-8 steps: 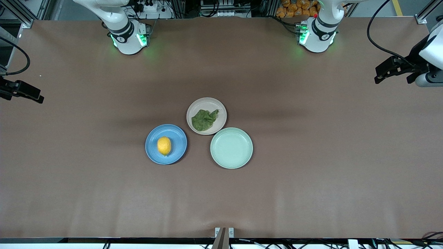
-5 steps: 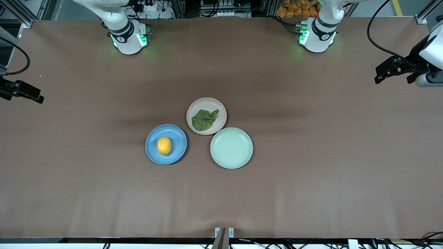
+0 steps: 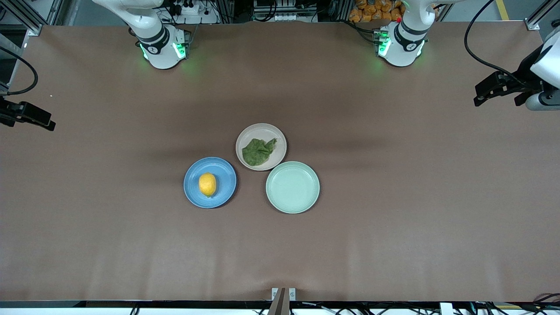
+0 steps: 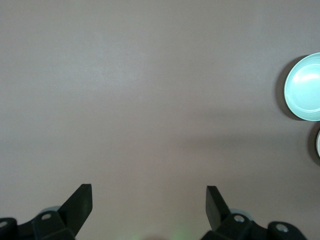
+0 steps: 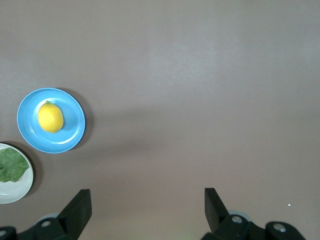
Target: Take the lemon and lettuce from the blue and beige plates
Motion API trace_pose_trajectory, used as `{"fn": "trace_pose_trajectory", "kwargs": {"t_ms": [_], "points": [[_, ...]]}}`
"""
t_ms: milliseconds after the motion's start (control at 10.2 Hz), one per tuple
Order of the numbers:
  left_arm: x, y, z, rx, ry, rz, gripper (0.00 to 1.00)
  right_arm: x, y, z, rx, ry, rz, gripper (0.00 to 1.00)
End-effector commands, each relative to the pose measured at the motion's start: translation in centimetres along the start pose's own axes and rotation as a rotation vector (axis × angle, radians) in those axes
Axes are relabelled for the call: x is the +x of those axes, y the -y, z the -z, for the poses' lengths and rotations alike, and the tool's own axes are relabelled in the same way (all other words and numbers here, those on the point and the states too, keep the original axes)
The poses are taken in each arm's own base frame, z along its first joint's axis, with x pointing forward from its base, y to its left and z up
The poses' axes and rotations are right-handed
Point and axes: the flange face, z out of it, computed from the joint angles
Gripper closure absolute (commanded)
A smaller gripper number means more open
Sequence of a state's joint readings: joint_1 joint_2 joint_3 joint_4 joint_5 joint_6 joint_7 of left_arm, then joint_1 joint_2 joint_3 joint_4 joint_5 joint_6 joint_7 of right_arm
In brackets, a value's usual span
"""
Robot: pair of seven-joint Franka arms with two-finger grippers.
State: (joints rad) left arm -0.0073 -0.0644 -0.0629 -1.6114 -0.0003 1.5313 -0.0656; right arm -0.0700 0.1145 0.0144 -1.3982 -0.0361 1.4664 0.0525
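Observation:
A yellow lemon (image 3: 207, 184) lies on the blue plate (image 3: 223, 174) near the middle of the table. Crumpled green lettuce (image 3: 259, 151) rests on the beige plate (image 3: 262, 128), which stands farther from the front camera. My left gripper (image 3: 477, 97) hangs open and empty over the left arm's end of the table. My right gripper (image 3: 49, 124) hangs open and empty over the right arm's end. The right wrist view shows its open gripper (image 5: 148, 200), the lemon (image 5: 50, 118), the blue plate (image 5: 72, 131) and the lettuce (image 5: 11, 166). In the left wrist view the gripper (image 4: 149, 197) stands open over bare table.
An empty pale green plate (image 3: 292, 187) sits beside the beige plate, toward the left arm's end and nearer to the front camera. It also shows in the left wrist view as a green plate (image 4: 304, 86). The brown table (image 3: 393, 218) spreads wide around the three plates.

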Motion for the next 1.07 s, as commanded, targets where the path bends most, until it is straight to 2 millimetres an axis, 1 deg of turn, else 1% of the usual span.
{"fn": "trace_pose_trajectory", "kwargs": {"t_ms": [0,488,780,976], "points": [[0.0,0.1,0.3,-0.021,0.003,0.008,0.00,-0.4,-0.3,0.4,0.015,-0.001,-0.003,0.00],[-0.1,0.0,0.2,-0.025,0.012,0.009,0.00,-0.4,-0.3,0.4,0.015,-0.001,-0.002,0.00],[0.0,-1.4,0.3,-0.054,0.011,0.032,0.00,-0.4,-0.3,0.4,0.015,-0.001,-0.002,0.00],[0.0,-1.6,0.4,-0.063,0.011,0.033,0.00,-0.4,-0.3,0.3,0.015,0.001,-0.004,0.00]]}}
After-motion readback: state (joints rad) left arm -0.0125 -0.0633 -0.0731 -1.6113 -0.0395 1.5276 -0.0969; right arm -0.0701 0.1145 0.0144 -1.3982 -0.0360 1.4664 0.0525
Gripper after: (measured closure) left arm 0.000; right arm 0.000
